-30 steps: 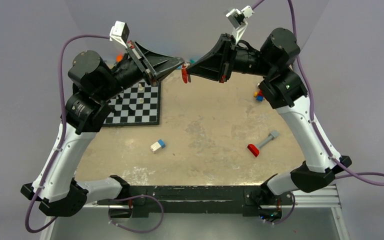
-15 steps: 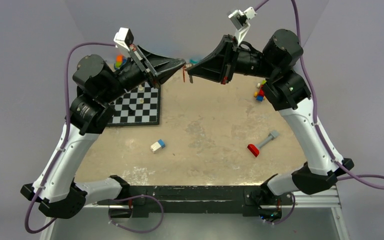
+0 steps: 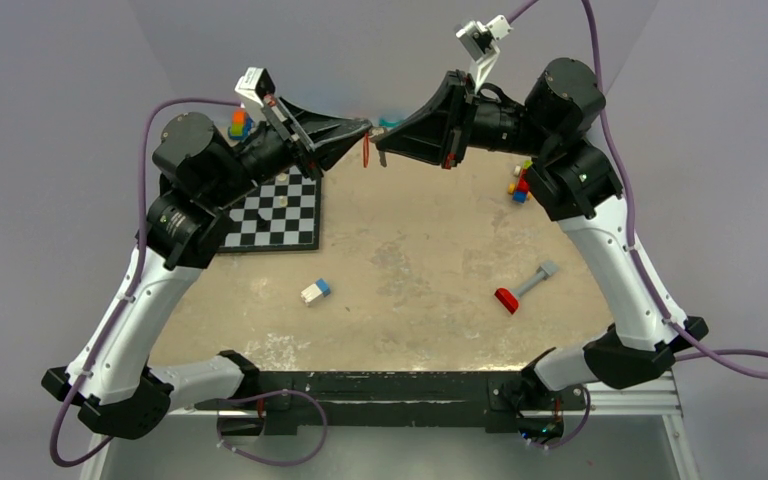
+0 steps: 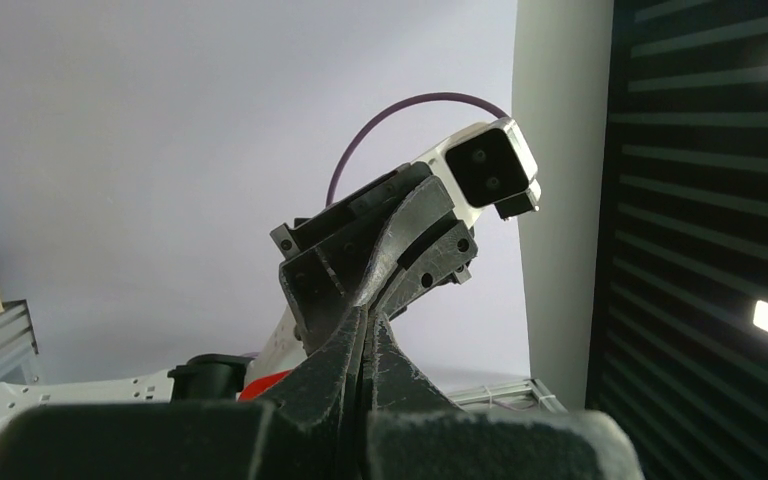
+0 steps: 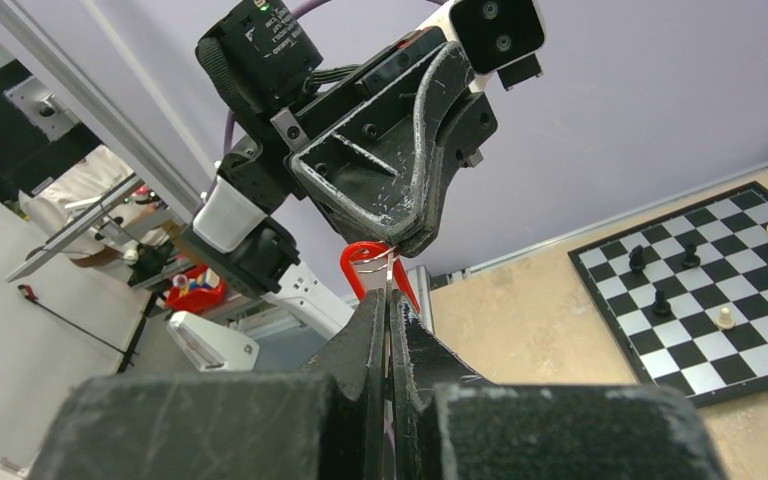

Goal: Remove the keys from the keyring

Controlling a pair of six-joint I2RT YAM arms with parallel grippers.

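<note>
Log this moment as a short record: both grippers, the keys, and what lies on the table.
left gripper: shut, raised above the table, tip against the red key
right gripper: shut on the keyring, raised, tip to tip with the left one
keys: red key seems threaded on the keyring, not yet off
table: chessboard, blue and white block, red and grey tool, small coloured blocks

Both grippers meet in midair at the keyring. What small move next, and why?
Probably a slight left gripper twist to work the red key along the metal ring: it and the right gripper are shut tip to tip, the key hanging between.
</note>
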